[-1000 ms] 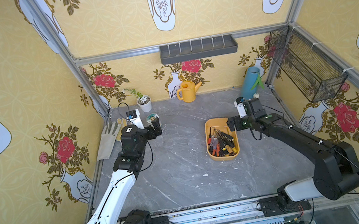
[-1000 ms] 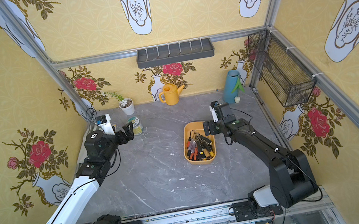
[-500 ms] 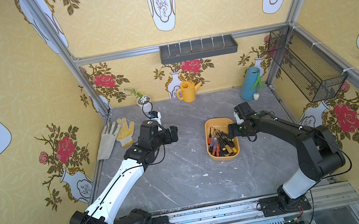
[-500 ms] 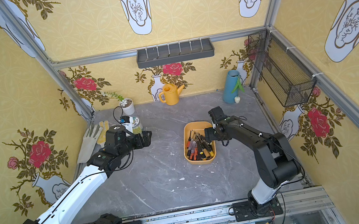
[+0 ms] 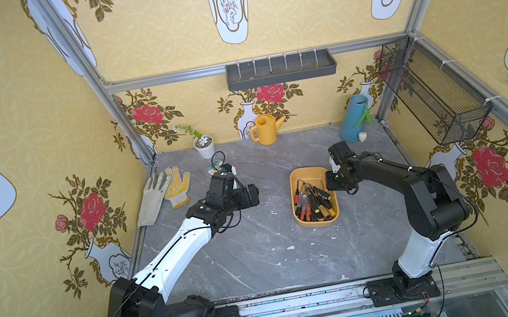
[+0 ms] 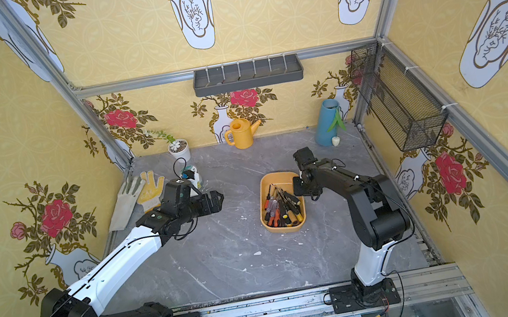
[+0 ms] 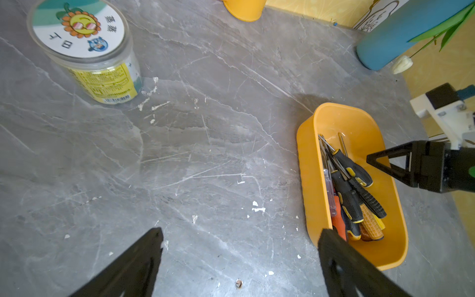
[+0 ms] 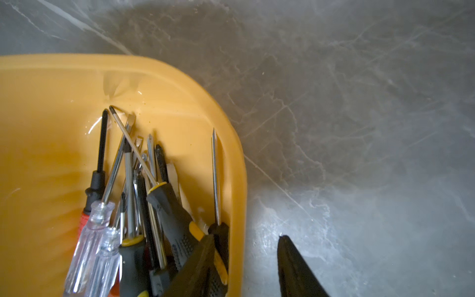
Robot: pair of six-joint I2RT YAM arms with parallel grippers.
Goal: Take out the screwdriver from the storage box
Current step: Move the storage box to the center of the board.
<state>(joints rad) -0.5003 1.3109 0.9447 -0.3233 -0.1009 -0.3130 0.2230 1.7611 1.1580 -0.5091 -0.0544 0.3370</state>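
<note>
The storage box point(image 5: 309, 174) point(image 6: 279, 179) is a shallow yellow-orange tub right of centre on the grey table. Several screwdrivers point(image 5: 313, 200) point(image 8: 164, 205) lie piled in it, handles toward the front. My right gripper point(image 5: 331, 183) point(image 8: 246, 236) sits low at the box's far right rim. Its jaws are apart and straddle the wall: one finger over the black-and-yellow handles, the other outside above the table. Nothing is clamped. My left gripper point(image 5: 253, 194) point(image 7: 243, 231) hangs wide open over bare table left of the box point(image 7: 308, 180), holding nothing.
A clear labelled jar point(image 7: 84, 51) stands behind the left arm, and two gloves point(image 5: 164, 192) lie at the left wall. A plant pot point(image 5: 205, 145), yellow watering can point(image 5: 265, 129) and blue vase point(image 5: 353, 122) line the back. The walls carry a grey tray point(image 5: 280, 71) and a mesh basket point(image 5: 433, 91).
My left arm has swung from the back left toward the table's middle. My right gripper has moved down to the box's rim and its jaws have narrowed.
</note>
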